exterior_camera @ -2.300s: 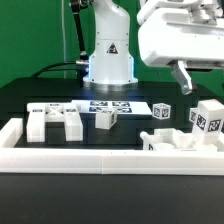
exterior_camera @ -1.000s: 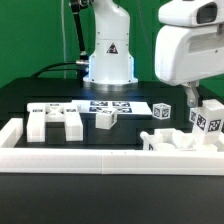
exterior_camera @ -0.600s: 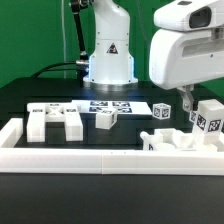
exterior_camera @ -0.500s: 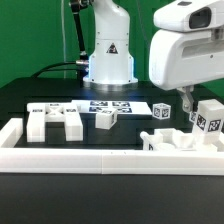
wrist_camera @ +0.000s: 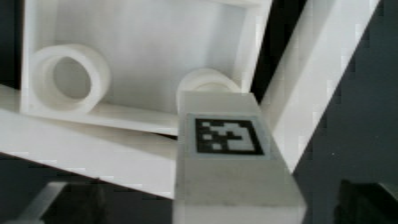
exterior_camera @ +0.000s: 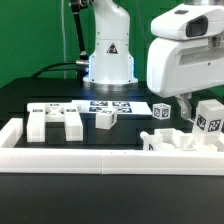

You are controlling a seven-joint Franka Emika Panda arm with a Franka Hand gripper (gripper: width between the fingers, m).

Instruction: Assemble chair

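The big white wrist housing [exterior_camera: 186,58] fills the exterior view's right and hides most of the fingers [exterior_camera: 184,103]; a light grey finger shows below it, above the chair pieces there. In the wrist view the fingers are no more than blurred dark shapes at either side of a white tagged post [wrist_camera: 222,150]. They stand spread wide with a gap on each side and grip nothing. Behind that post lies a white piece with a round hole [wrist_camera: 71,75], partly cut off at the picture's edge. These two are the tall tagged block at the exterior view's right and the low white piece beside it. The chair is still loose parts on the black worktop [exterior_camera: 20,105], behind the long white border frame [exterior_camera: 100,157], which hides the lower edges of only some at the right. A blocky slab [exterior_camera: 55,122] lies at the exterior view's left, a small tagged block [exterior_camera: 105,118] in the middle, and a tagged cube [exterior_camera: 162,111] and taller tagged pieces [exterior_camera: 208,116] at the right. The marker board [exterior_camera: 100,104] lies flat behind them. The tags show only black-and-white square patterns. The robot base [exterior_camera: 107,62] bears a dark triangular sign too small to read.
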